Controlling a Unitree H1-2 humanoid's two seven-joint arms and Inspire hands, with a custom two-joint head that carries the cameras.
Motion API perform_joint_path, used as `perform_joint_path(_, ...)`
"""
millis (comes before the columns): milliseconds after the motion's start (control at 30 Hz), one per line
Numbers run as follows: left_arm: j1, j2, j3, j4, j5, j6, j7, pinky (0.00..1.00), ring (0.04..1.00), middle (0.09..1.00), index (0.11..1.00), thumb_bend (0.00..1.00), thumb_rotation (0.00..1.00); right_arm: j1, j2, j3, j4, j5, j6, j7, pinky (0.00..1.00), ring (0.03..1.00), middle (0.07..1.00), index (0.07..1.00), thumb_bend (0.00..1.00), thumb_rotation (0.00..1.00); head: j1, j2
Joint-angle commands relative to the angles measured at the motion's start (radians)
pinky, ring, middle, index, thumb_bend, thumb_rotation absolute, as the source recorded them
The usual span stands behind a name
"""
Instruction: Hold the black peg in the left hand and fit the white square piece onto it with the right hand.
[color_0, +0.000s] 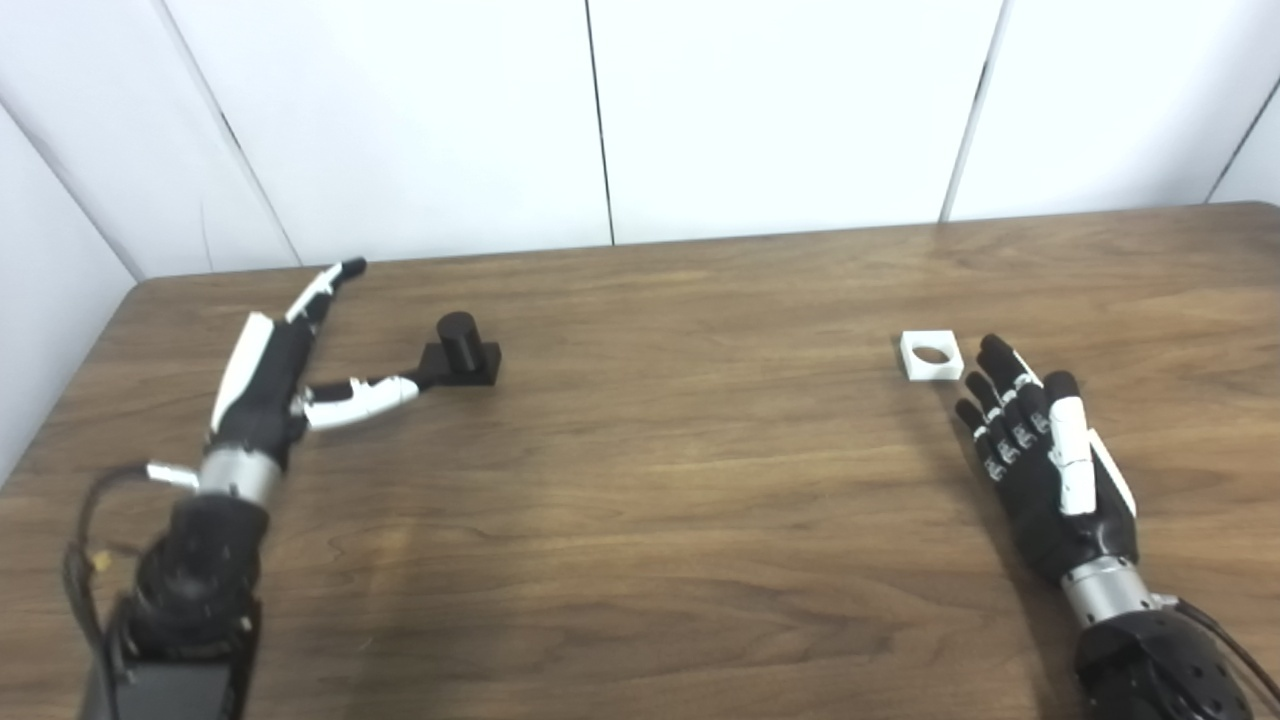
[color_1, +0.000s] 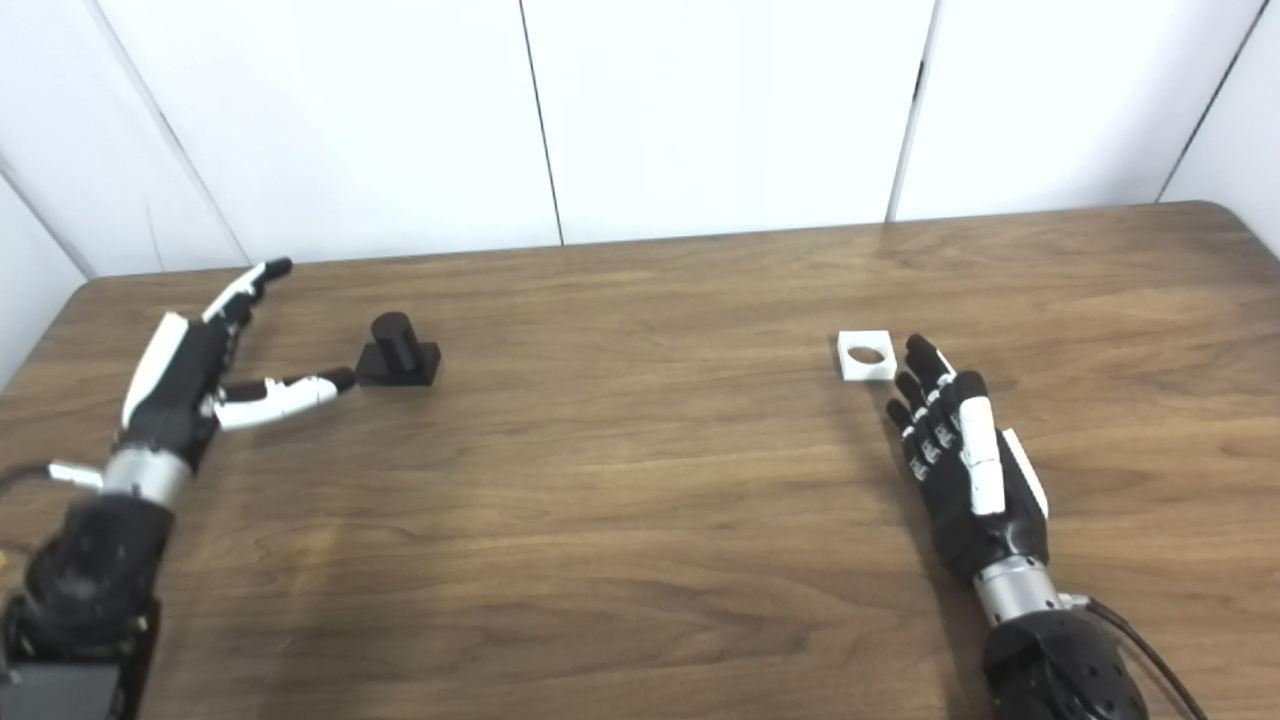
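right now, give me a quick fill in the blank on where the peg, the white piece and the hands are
The black peg stands ____ on its square base.
The white square piece lies flat on the ____.
The left hand is ____, holding nothing.
The white square piece lies nearest the ____ hand.

Missing words: upright; table; open; right

We are counting one black peg (color_0: 458, 350) standing on its square base | we are counting one white square piece (color_0: 931, 355) with one round hole | we are seeing two robot hands, one left hand (color_0: 272, 375) and one right hand (color_0: 1050, 455) | we are seeing one wooden table (color_0: 660, 480) under everything
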Motion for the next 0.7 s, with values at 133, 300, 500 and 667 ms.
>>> perform_joint_path(133, -0.119, 0.093, -0.029, 0.099, 0.046, -0.043, -0.05, 0.99, 1.0, 0.983, 0.899, 0.88, 0.14, -0.016, 0.008, 0.006, -0.015, 0.0, -0.02, 0.004, 0.99, 1.0, 0.988, 0.933, 0.62, 0.86, 0.001, 0.001)
perform_joint_path(300, -0.164, 0.14, -0.069, 0.158, 0.084, -0.029, -0.091, 0.99, 1.0, 0.987, 0.902, 0.91, 0.14, -0.011, 0.009, 0.007, -0.017, -0.003, -0.017, 0.001, 0.97, 1.0, 0.99, 0.935, 0.63, 0.87, -0.001, 0.001)
perform_joint_path(500, -0.206, 0.163, -0.115, 0.208, 0.118, 0.001, -0.134, 0.97, 1.0, 0.974, 0.877, 0.92, 0.14, -0.006, 0.013, 0.004, -0.025, 0.0, -0.013, -0.004, 0.97, 1.0, 0.984, 0.928, 0.61, 0.87, -0.004, 0.001)
perform_joint_path(667, -0.232, 0.175, -0.154, 0.251, 0.145, 0.002, -0.17, 0.95, 1.0, 0.975, 0.866, 0.97, 0.16, -0.005, 0.01, 0.001, -0.024, -0.001, -0.017, -0.002, 0.97, 1.0, 0.984, 0.93, 0.61, 0.87, -0.004, 0.001)
